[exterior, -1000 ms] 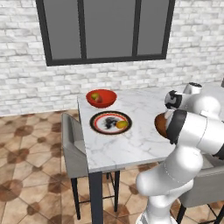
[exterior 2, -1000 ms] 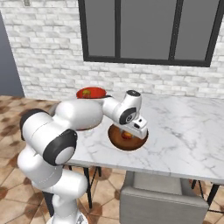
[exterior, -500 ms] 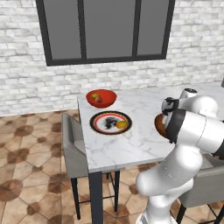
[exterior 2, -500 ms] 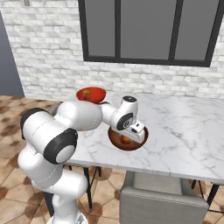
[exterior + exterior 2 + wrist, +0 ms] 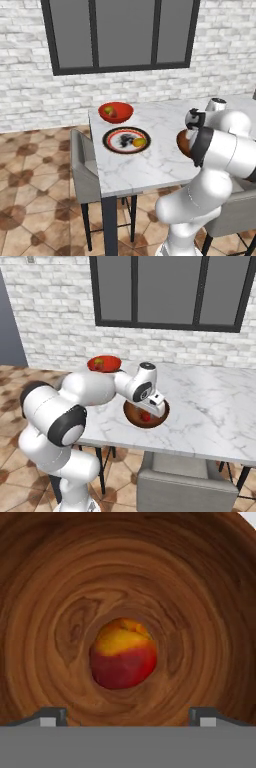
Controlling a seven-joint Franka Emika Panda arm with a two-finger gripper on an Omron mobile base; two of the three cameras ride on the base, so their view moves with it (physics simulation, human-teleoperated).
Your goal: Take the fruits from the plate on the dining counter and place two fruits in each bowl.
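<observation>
Fruits sit in three places on the white grey-veined marble dining counter. One small round red fruit with a yellow-orange top lies at the bottom of the dark brown wooden bowl, centred between the gripper's two dark finger tips. Those tips stand wide apart at either side of the fruit and touch nothing, so the gripper is spread and holds nothing. In the right base view the same red fruit shows inside the brown bowl, with the gripper low over the bowl's middle; the bowl stands near the counter's front edge. In the left base view the brown bowl is partly hidden behind the white arm.

A small orange-yellow fruit rests on the flat round plate with black rim, red ring and patterned white centre, toward its right side. Just behind the plate, near the counter's far left corner, stands the glossy bright red bowl, holding a yellow-green fruit and what looks like a reddish one beside it, though that is too small to tell surely. A grey upholstered chair stands at the counter's left end, and another grey chair at its near side.
</observation>
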